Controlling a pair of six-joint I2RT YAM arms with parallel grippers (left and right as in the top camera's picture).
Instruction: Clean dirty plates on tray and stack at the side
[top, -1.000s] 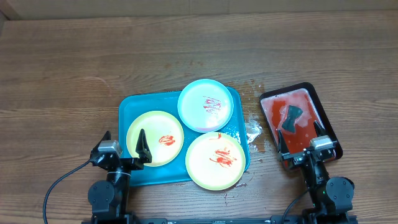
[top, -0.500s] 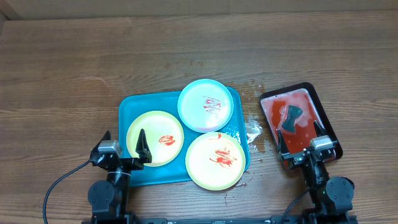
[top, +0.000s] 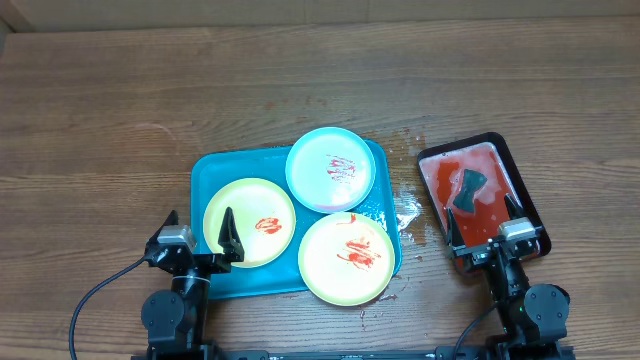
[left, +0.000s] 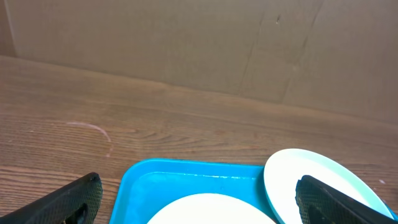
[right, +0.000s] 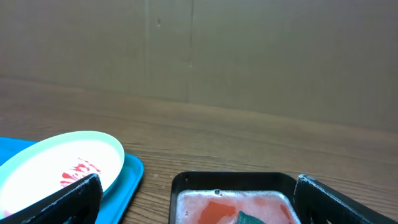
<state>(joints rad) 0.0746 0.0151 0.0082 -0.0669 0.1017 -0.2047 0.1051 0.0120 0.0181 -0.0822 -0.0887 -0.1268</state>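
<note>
The turquoise tray (top: 208, 180) holds three plates smeared with red sauce: a pale yellow plate (top: 250, 222) at its left, a light blue plate (top: 331, 169) at its top right, and a second pale yellow plate (top: 346, 257) overhanging its lower right edge. My left gripper (top: 198, 231) is open and empty at the tray's near left edge. It shows the tray (left: 149, 186), the yellow plate (left: 211, 211) and the blue plate (left: 292, 183) between its fingers (left: 196, 202). My right gripper (top: 483, 222) is open and empty at the near end of the black tray (top: 530, 195).
The black tray (right: 233, 182) holds foamy red liquid and a dark sponge (top: 467, 190), also seen in the right wrist view (right: 258, 218). Water drops lie on the wood (top: 408, 210) between the two trays. A cardboard wall (right: 249, 56) stands at the table's far side.
</note>
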